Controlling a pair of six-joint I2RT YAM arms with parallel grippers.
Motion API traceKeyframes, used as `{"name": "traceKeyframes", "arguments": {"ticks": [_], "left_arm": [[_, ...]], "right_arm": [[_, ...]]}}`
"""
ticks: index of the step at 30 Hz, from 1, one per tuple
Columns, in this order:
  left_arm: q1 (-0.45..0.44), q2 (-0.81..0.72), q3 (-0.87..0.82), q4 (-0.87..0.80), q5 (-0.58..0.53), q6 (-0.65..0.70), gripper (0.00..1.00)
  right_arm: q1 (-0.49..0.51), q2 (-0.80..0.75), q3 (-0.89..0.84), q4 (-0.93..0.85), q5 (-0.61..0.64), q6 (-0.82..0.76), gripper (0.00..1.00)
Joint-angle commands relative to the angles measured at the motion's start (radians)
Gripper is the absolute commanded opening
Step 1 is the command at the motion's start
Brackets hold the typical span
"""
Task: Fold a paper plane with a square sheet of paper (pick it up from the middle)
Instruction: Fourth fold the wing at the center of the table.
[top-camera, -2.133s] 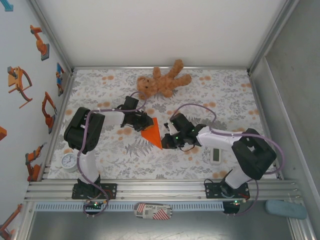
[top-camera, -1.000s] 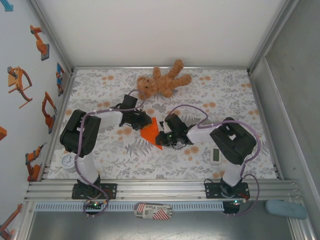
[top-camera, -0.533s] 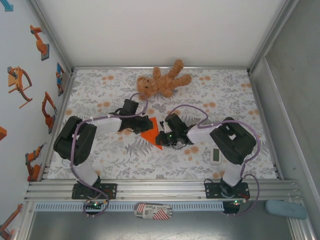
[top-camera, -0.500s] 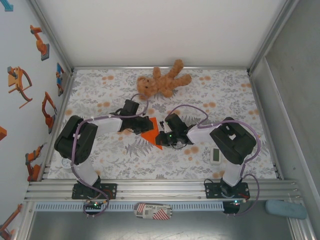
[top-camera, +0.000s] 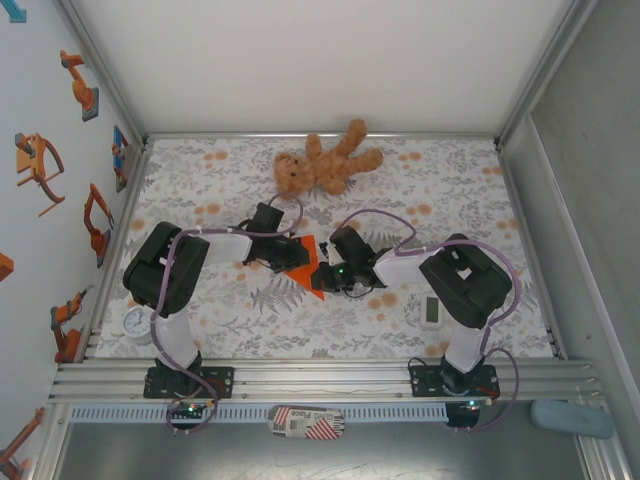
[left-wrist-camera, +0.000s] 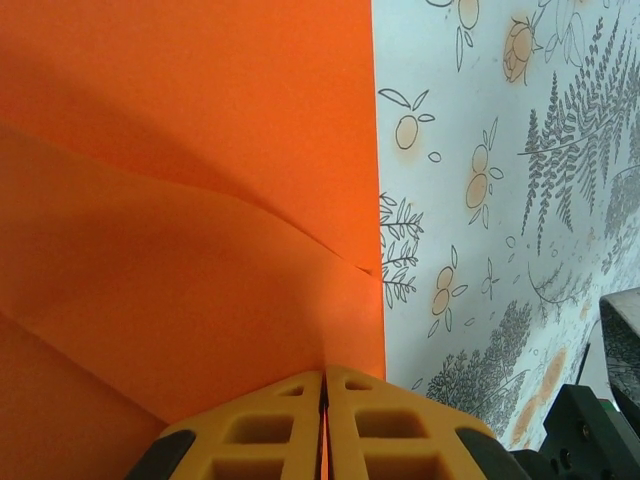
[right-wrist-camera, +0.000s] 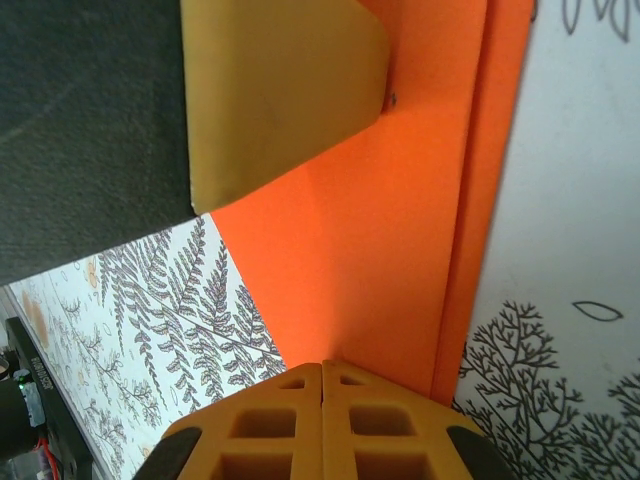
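Note:
The square sheet of paper (top-camera: 306, 272) is bright orange, creased into a narrower pointed shape, and lies on the floral cloth at mid-table between both grippers. My left gripper (top-camera: 295, 258) comes in from the left and covers part of it. In the left wrist view its yellow fingers (left-wrist-camera: 260, 425) are shut, pressing on top of the paper (left-wrist-camera: 180, 200), which shows through the gap between them. My right gripper (top-camera: 322, 278) is shut, its fingertips (right-wrist-camera: 280, 410) resting against the near edge of the folded paper (right-wrist-camera: 400, 200). The left gripper's yellow finger (right-wrist-camera: 285, 90) lies on the paper opposite.
A brown teddy bear (top-camera: 325, 165) lies at the back of the table. A small white gadget (top-camera: 432, 310) sits to the right by the right arm. A round dial (top-camera: 138, 322) is at the front left. A metal rail runs along the near edge.
My left gripper shifted slightly toward the front over the paper and closed, hiding more of the orange. The right arm swung left earlier and has held still for the last second.

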Motion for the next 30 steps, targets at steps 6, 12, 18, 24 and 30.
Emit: {"name": "traceKeyframes", "arguments": {"ticks": [6,12,18,24,30], "left_arm": [[0.11,0.068,0.07,-0.085,-0.015,0.091,0.12],[0.187,0.133,0.16,-0.164,-0.044,0.13,0.12],[0.244,0.191,0.248,-0.265,-0.113,0.168,0.12],[0.299,0.208,0.302,-0.314,-0.116,0.205,0.12],[0.323,0.124,0.321,-0.335,-0.11,0.2,0.13]], "right_arm": [[0.004,0.068,-0.057,-0.268,0.052,-0.026,0.0],[0.003,0.068,-0.071,-0.276,0.054,-0.027,0.0],[0.004,0.049,-0.075,-0.276,0.057,-0.025,0.0],[0.003,0.04,-0.077,-0.271,0.055,-0.022,0.0],[0.004,0.035,-0.072,-0.261,0.054,-0.014,0.0]]}}
